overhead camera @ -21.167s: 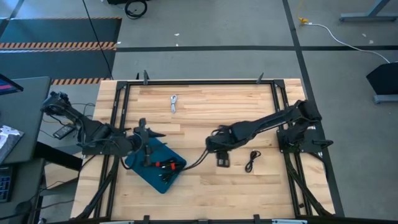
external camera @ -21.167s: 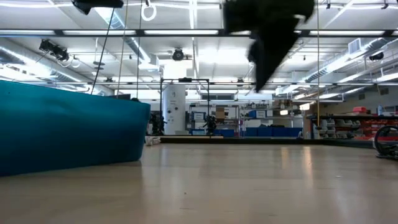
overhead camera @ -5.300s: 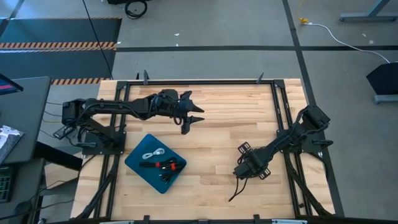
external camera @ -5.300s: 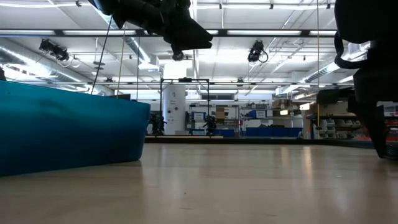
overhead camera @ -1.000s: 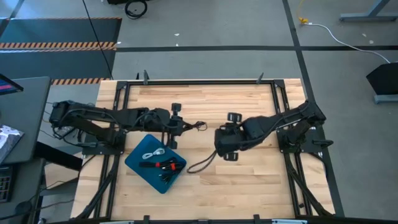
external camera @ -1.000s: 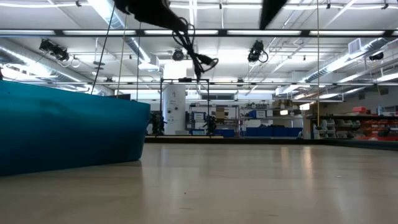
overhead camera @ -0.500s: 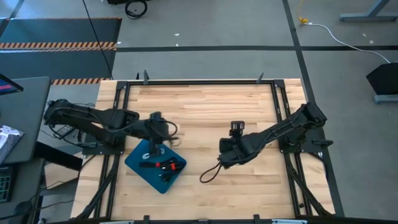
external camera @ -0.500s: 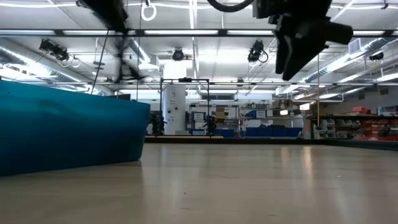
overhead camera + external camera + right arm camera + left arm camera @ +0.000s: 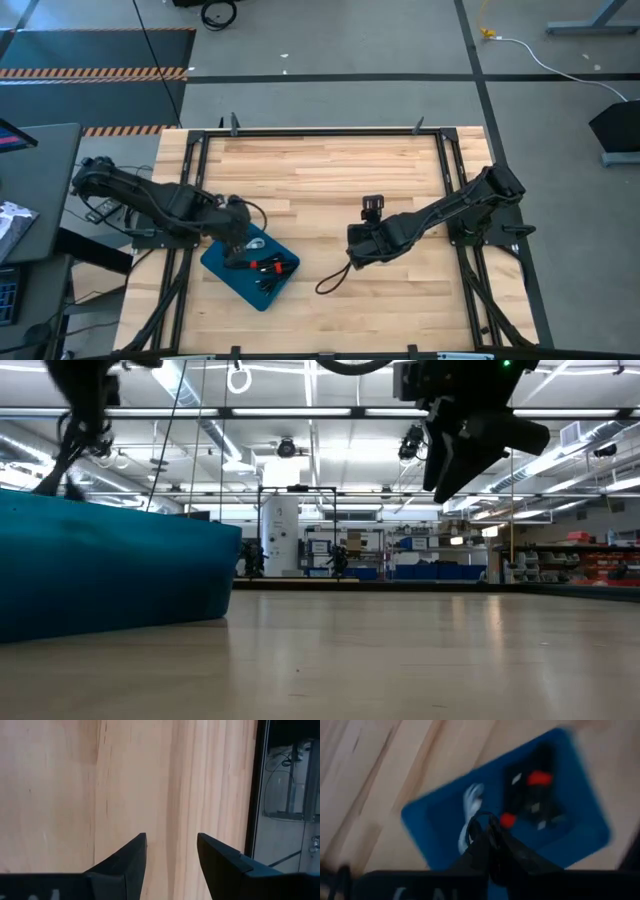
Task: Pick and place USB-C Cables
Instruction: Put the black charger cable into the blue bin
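Observation:
My left gripper (image 9: 232,250) is shut on a thin black USB-C cable (image 9: 479,822) over the blue tray (image 9: 222,268) at the table's near left. The low view shows this gripper (image 9: 85,405) above the tray's wall (image 9: 120,570). In the tray lie a white-grey cable (image 9: 471,800) and black cables with red bands (image 9: 537,779), which also show in the high view (image 9: 265,268). My right gripper (image 9: 358,252) is open and empty above bare wood near the table's middle; its wrist view (image 9: 170,845) shows nothing between its fingers. My left gripper pinches the black cable between its two fingers, which point down from above. A loop of the cable (image 9: 476,820) stands out past the fingertips. A strand (image 9: 60,460) hangs below the gripper toward the tray; whether it touches the tray's inside I cannot tell.
A black cord (image 9: 335,280) trails from the right arm over the wood toward the near edge. A black metal frame (image 9: 320,131) runs around the tabletop; one bar shows in the right wrist view (image 9: 252,790). Bare wood lies between the two arms.
My left gripper has carried the black cable from the table's middle toward the near left, to above the blue tray, and has gone lower. My right gripper has drifted a little toward the near edge and turned.

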### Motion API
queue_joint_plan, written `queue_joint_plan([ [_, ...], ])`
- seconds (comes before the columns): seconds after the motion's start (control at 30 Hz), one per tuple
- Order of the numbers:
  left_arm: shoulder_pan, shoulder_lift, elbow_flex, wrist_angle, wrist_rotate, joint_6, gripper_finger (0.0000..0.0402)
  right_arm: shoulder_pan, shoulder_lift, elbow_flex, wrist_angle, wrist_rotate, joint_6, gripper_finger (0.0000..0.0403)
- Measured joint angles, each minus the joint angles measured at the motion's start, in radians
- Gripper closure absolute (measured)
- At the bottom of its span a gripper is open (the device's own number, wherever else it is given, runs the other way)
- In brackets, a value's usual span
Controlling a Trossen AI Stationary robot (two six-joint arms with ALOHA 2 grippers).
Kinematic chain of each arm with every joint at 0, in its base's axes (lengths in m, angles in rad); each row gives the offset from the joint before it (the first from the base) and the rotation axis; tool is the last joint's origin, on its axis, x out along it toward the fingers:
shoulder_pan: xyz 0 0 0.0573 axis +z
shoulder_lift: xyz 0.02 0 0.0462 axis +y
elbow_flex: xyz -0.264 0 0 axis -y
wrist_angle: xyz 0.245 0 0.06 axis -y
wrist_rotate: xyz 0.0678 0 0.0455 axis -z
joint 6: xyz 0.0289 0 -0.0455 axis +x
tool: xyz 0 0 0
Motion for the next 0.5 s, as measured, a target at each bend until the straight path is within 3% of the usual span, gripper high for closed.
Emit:
queue_joint_plan([
  [0.23, 0.006, 0.006, -0.177, -0.021, 0.014, -0.166, 0.0367, 0.009, 0.0, 0.0, 0.007, -0.001, -0.015, 0.0222],
  [0.5, -0.014, 0.007, -0.254, 0.159, 0.094, -0.133, 0.0325, 0.008, 0.0, 0.0, 0.007, -0.008, -0.06, 0.0224],
])
